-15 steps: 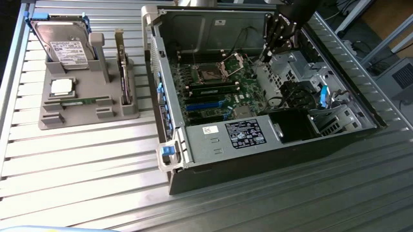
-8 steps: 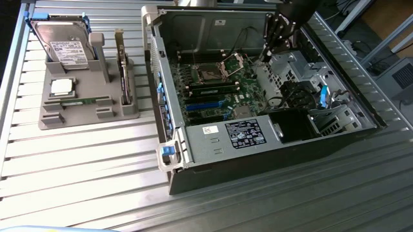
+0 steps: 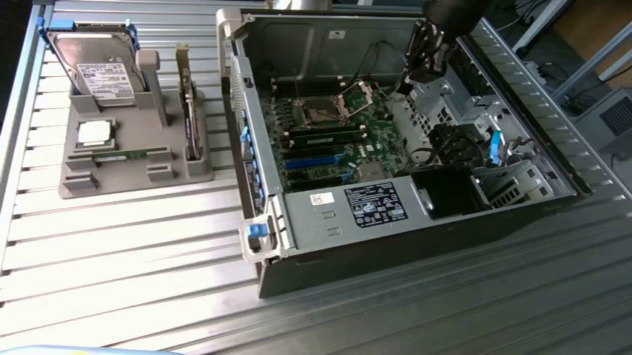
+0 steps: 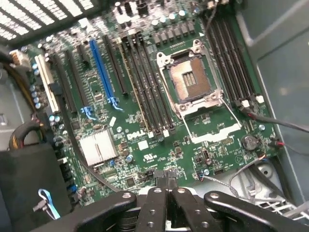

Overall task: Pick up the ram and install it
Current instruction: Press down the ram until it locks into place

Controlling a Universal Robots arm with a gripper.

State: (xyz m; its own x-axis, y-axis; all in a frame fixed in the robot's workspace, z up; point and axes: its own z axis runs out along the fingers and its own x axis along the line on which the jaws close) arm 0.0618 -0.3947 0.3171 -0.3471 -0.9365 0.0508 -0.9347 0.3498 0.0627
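Observation:
The ram [image 3: 123,156] is a narrow green stick lying flat on the grey holder [image 3: 99,185] at the exterior view's left, outside the computer. A second thin board [image 3: 186,92] stands on edge in the holder. My gripper [image 3: 422,70] hangs over the far right of the open computer case [image 3: 296,237], well away from the holder. In the wrist view the gripper [image 4: 167,180] is shut with nothing between its fingers, just above the motherboard [image 4: 145,145]. Long dark memory slots [image 4: 145,82] run beside the open processor socket [image 4: 190,82].
A silver hard drive [image 3: 99,70] with a white label and a square silver processor chip [image 3: 96,133] also sit on the holder. Loose cables [image 4: 270,121] cross the board near the case wall. A grey power supply [image 3: 449,188] fills the case's near corner.

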